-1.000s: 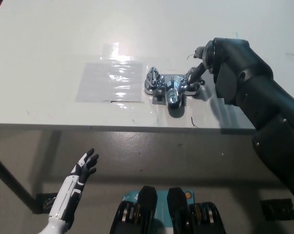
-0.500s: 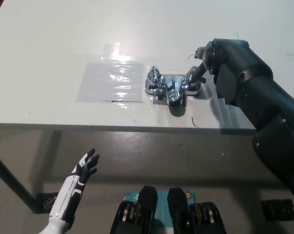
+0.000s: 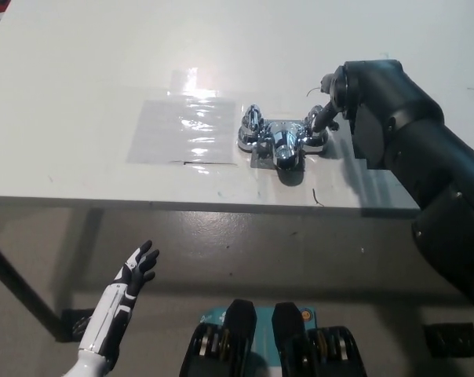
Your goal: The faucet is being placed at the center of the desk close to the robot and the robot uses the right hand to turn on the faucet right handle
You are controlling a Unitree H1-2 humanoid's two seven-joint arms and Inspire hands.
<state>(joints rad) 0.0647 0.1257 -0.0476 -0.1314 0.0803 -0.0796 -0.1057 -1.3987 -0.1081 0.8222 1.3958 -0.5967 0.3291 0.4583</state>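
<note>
Desk (image 3: 80,63): white, matte, fills the upper frame. A glossy clear sheet (image 3: 186,129) lies at its centre.
Floor (image 3: 221,243): grey, lower frame.
Faucet (image 3: 280,141): bright chrome with a short spout, centre-right, just beside the sheet and near the desk's front edge.
My right hand (image 3: 325,118): black, at the right handle (image 3: 311,135), apparently touching it. My wrist hides the grip, so I cannot tell.
My left hand (image 3: 136,267): white, lower left, fingers spread, holding nothing.

The shiny silver faucet (image 3: 278,143) sits flat on the white table (image 3: 103,63), close to the front edge. Its short spout points at that edge. The right handle (image 3: 311,135) is a silver lever.
</note>
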